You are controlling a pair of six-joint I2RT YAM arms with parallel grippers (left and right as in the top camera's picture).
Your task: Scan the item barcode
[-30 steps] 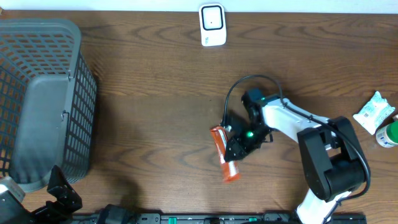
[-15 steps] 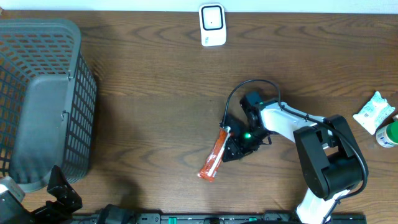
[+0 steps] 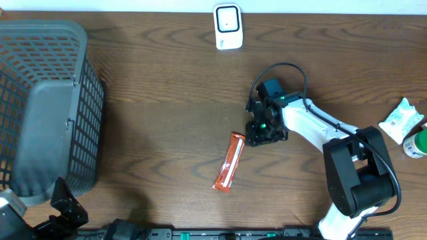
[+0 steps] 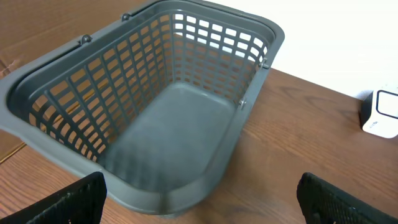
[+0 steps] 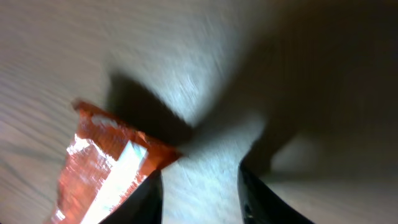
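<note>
The right gripper [image 3: 255, 135] stands released, its jaws parted with nothing between them. In the right wrist view its two dark fingertips [image 5: 148, 200] frame only bare wood. Just off those tips lies the long, flat orange-red foil packet [image 3: 229, 162]. Its nearer crimped end sits close beside one finger, though the blur hides whether they touch. The rest slants away from the gripper toward the table's near edge. The packet lies flat on the wood, and a pale glossy stripe runs down its middle. I cannot make out a barcode on the upward face.

Under it all is the dark brown wood-grain table [image 3: 153, 100]. Past the gripper, at the far edge, stands a small white box-shaped scanner [image 3: 227, 27]. Well beyond the packet sits the grey plastic lattice basket [image 3: 40, 107]. Beside it, at the near edge, hangs the left gripper [image 4: 202, 199], its fingers spread wide and empty. Behind the right arm, at the table's side edge, lie a white-and-green pouch [image 3: 401, 120] and a green-capped container [image 3: 417, 143]. A white wall rises behind the table.
</note>
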